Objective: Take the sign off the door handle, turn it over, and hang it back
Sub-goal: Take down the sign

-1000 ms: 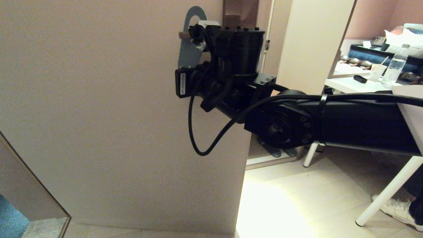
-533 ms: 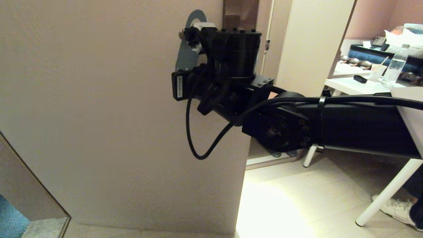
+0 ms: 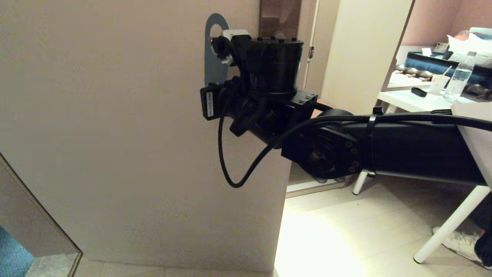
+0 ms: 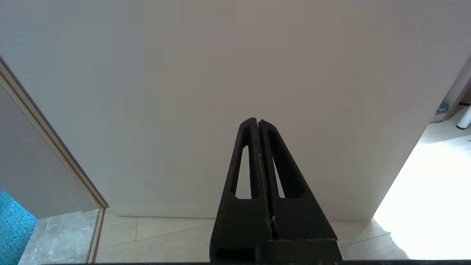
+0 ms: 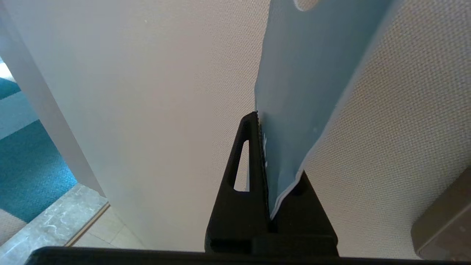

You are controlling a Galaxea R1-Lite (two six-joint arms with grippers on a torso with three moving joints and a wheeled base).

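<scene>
The grey-blue sign (image 3: pixel 212 61) stands upright against the pale door (image 3: pixel 115 115), its oval hole at the top. My right gripper (image 5: pixel 259 114) is shut on the sign's lower end (image 5: pixel 305 73). In the head view the right wrist (image 3: pixel 273 61) hides the fingers. The door handle's lever is almost wholly hidden behind that wrist; only its brown backplate (image 3: pixel 280 15) shows, also in the right wrist view (image 5: pixel 445 228). I cannot tell whether the hole is still round the lever. My left gripper (image 4: pixel 257 120) is shut and empty, facing the door's lower part.
The door's free edge (image 3: pixel 286 184) is partly behind the right arm. A black cable loop (image 3: pixel 230 169) hangs from the wrist. A white table (image 3: pixel 415 100) with a bottle (image 3: pixel 460 79) stands at right. A framed doorway is at lower left.
The right gripper has drawn the sign to the left along the door, and the sign now stands more upright. The left arm has not moved.
</scene>
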